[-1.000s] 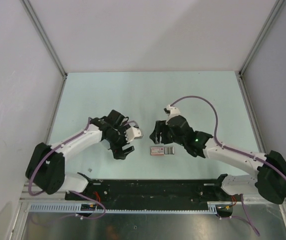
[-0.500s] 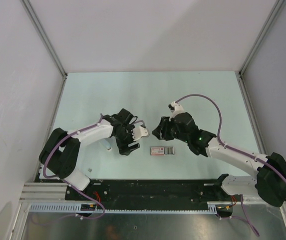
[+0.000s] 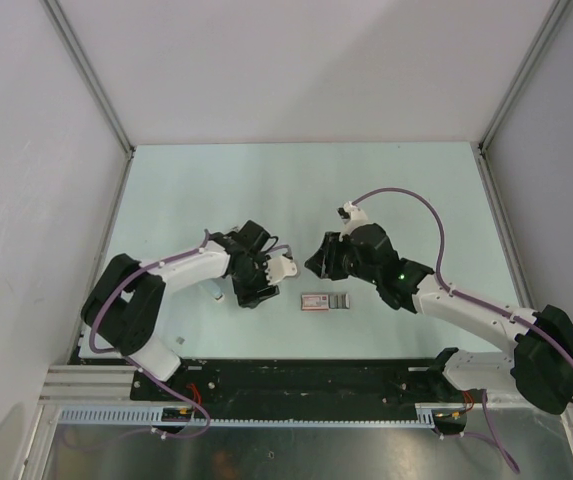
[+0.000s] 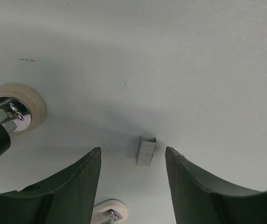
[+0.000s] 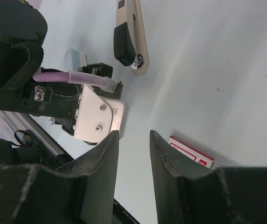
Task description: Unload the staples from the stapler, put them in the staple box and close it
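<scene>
From above, the pink-red box (image 3: 324, 300) lies flat on the pale table (image 3: 266, 190), and both arms reach in toward it. The left gripper (image 4: 132, 156) hangs just beside the box on the left arm's side. The right gripper (image 5: 134, 140) hovers just past the box's far edge. This view hides what sits under either set of fingers. Of the stapler (image 5: 127, 35) it gives only a whitish sliver farther from the box than the left gripper, half covered by the left arm.

The left wrist camera fills that gap. The staples (image 4: 146, 150), a short grey block, stand on the table between the left gripper's two dark fingers (image 4: 77, 186). The jaws are parted and a strip of bare table shows on each side of the block, so nothing is clamped. At the left edge of the same view sits a whitish rounded end with chrome metal in it. It matches the stapler's tip. A second whitish piece at the bottom edge is too cropped to identify.

The right wrist camera shows the stapler most fully. It has a slim cream body with a black section and a shiny end, and it lies on the table beyond the left arm's wrist, well apart from the box. The right jaws stand a narrow slot apart with only table between them, and a red-and-white corner of the box lies just beside one finger.
</scene>
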Robot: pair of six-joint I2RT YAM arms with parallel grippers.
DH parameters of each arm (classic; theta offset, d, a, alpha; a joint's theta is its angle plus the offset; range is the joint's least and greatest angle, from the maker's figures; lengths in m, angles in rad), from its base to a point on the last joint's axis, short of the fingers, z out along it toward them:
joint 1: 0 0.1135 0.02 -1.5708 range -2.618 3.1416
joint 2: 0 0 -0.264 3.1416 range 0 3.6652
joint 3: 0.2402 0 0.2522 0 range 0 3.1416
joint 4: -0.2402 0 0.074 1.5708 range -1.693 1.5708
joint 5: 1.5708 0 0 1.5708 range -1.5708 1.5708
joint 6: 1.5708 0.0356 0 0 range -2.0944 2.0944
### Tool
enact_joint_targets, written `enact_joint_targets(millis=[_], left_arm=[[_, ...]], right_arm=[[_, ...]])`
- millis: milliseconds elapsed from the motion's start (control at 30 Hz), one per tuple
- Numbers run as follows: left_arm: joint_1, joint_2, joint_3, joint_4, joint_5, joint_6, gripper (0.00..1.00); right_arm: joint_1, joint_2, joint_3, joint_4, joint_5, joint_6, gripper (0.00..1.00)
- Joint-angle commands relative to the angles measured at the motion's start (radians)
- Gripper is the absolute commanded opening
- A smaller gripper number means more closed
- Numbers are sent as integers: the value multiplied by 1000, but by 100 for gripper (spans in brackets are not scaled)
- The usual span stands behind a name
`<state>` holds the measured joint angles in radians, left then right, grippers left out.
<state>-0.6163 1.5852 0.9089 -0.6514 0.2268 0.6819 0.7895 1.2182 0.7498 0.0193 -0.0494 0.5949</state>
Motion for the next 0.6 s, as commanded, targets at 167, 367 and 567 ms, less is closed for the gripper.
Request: enact_joint_targets(millis=[167, 367, 567], left_arm=[[-20, 30, -7, 41, -25, 15, 59], [-30, 52, -21, 60, -45, 10, 43], [-32, 49, -40, 69, -62, 9, 28]], right_arm=[[-9, -20, -4, 28, -10, 7, 33], [-9, -21, -4, 29, -13, 10, 29], [-9, -31, -4, 22, -11, 9, 28]])
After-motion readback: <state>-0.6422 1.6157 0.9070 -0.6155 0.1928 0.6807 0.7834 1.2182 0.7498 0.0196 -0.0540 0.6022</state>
